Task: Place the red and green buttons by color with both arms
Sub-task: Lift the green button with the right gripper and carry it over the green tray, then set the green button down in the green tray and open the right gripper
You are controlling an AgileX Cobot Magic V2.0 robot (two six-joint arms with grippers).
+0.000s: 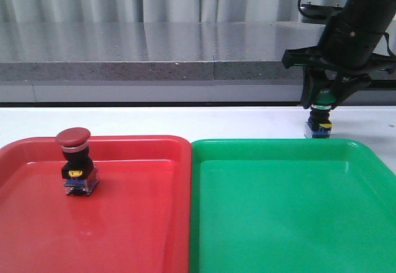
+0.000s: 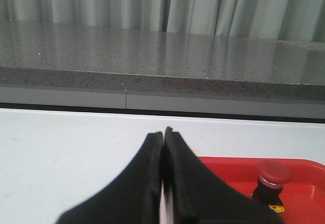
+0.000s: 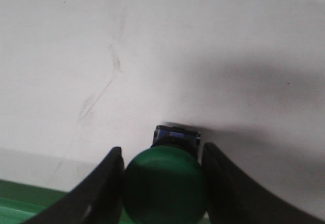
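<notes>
Green button point(image 3: 165, 186) between right gripper point(image 3: 162, 183) fingers, cap visible in front view.

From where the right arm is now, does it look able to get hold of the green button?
Probably yes. The right tool is already down over the green button, one finger on each side of its cap. The button stands on the white table, just behind the green tray.
</notes>
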